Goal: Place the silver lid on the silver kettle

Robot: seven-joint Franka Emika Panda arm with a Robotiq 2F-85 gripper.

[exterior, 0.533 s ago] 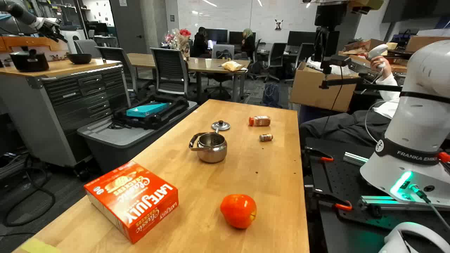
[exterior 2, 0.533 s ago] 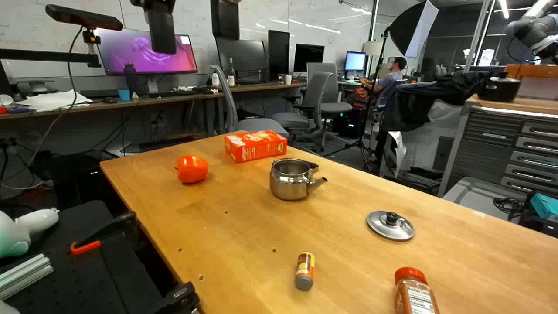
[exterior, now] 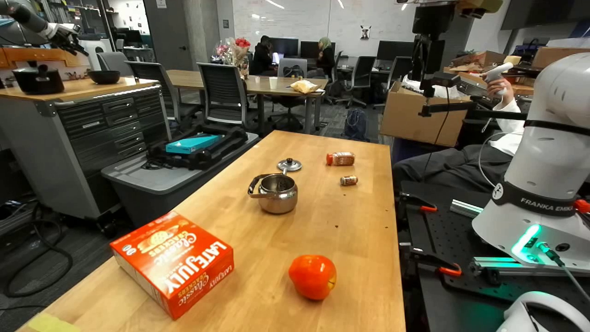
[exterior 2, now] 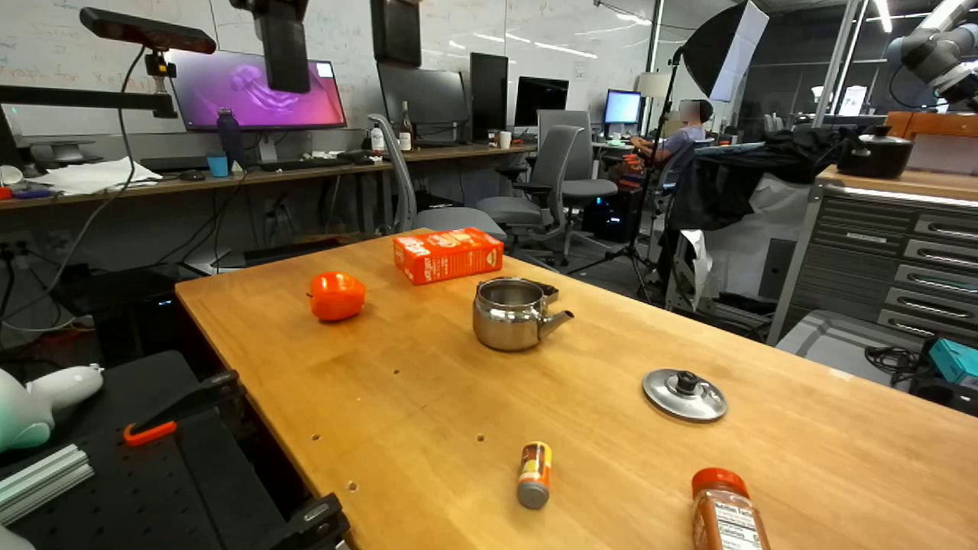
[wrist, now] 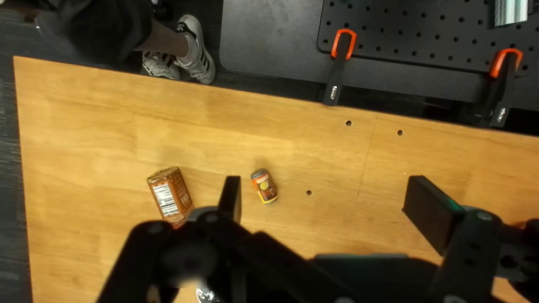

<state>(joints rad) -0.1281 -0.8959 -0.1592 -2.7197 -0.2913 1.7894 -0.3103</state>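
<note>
1. In an exterior view: my fingers (exterior 2: 286, 61) hang at the top edge, well apart and released, nothing between them. The silver lid (exterior 2: 685, 405) lies flat on the counter (exterior 2: 428, 473), knob (exterior 2: 687, 382) up, well apart from the silver kettle (exterior 2: 510, 321) and its spout (exterior 2: 555, 324). Knob up means I can pinch from above and lower it without a flip. A red-capped jar (exterior 2: 730, 512) lies near the lid; a wide approach there might bump it.
2. In an exterior view: kettle stands upright, mouth uncovered, handle (exterior: 254, 183) folded over to one side. That leaves the mouth clear from above, which seating a lid needs. Lid looks nearly touching the spout from here, but that's just line of sight. The cracker box (exterior: 173, 263) and orange-red fruit (exterior: 311, 276) sit off the lid-to-kettle path, so I can ignore them.
3. In an exterior view: a person's hand (exterior: 500, 87) grips a white controller (exterior: 498, 70), presumably steering me.
4. Wrist view: fingers spread wide here too, which suits an approach to the knob. A small canister (wrist: 264, 186) shows in the gap but lies on the counter well below, not held. A shiny sliver (wrist: 206, 295) at the bottom edge may be the lid; too cut off to call. Kettle I can't make out.
5. My read: nothing placed yet. Next: get over the knob, line up, go down. Knob's much smaller than the lid, so an off-center pinch could tip it.
</note>
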